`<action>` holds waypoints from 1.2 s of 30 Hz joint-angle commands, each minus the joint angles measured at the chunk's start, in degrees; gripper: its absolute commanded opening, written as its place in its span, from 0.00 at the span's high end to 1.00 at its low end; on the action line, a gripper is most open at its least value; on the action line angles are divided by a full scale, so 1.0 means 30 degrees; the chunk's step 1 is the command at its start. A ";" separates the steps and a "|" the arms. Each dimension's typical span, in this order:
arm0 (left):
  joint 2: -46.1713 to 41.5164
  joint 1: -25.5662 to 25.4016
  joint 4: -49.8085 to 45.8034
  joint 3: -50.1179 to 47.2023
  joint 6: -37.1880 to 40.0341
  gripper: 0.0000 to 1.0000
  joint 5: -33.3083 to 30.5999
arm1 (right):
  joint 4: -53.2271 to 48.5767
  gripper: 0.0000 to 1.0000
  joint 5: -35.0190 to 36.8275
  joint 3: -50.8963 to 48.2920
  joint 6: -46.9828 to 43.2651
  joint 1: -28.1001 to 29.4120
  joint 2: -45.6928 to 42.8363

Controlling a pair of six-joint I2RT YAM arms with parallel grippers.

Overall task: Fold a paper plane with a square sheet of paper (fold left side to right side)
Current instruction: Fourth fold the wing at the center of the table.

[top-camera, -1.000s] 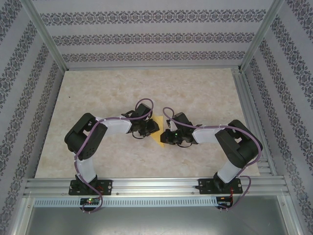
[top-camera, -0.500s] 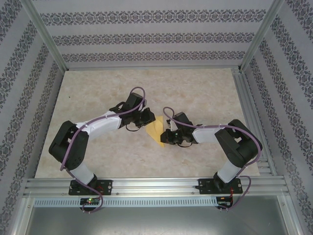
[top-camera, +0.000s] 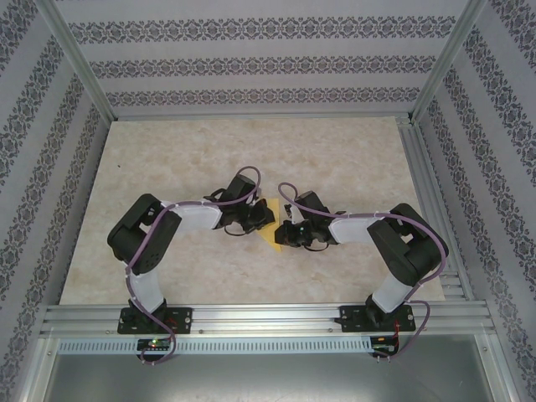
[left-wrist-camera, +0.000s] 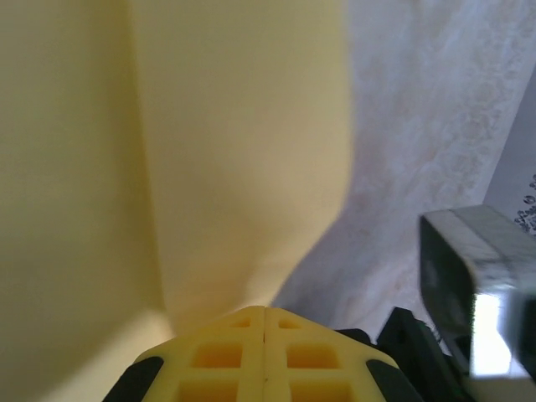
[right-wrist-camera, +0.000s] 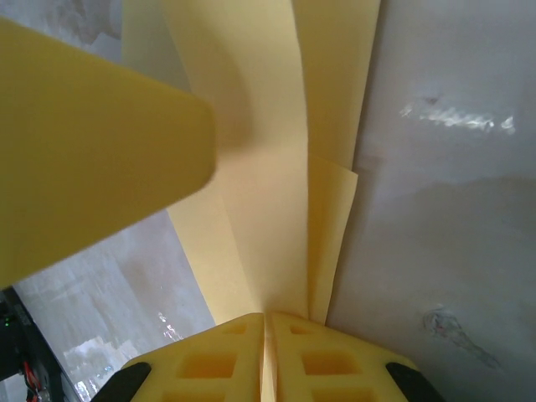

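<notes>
Marbled table (top-camera: 167, 167); part-folded square sheet of paper (top-camera: 270, 241) is seen at centre; left gripper (top-camera: 261, 216) is swung back in at 10 o'clock, fingers now pinched shut on raised flap; right gripper (top-camera: 286, 234) is clamped on paper at 3 o'clock; flap is judged ready for carrying across.

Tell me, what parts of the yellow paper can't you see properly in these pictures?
- Top view: the paper is mostly hidden under the left hand and right hand; its folds are too small to make out.
- Left wrist view: the paper is blurred and runs off the top and left edges.
- Right wrist view: a blurred yellow block covers the paper's left part; I cannot tell what it is.
</notes>
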 commanded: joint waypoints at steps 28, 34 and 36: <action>0.1714 0.0373 0.0461 -0.0183 0.1168 1.00 -0.1263 | -0.3433 0.88 0.2318 0.0100 -0.0986 0.0285 0.1081; 0.1860 0.0699 -0.0364 0.0469 0.1963 0.98 -0.1417 | -0.3609 0.88 0.2317 0.0136 -0.1079 0.0310 0.1157; 0.1949 0.0822 -0.0619 0.0782 0.2249 0.97 -0.1425 | -0.3632 0.88 0.2347 0.0107 -0.1107 0.0291 0.1111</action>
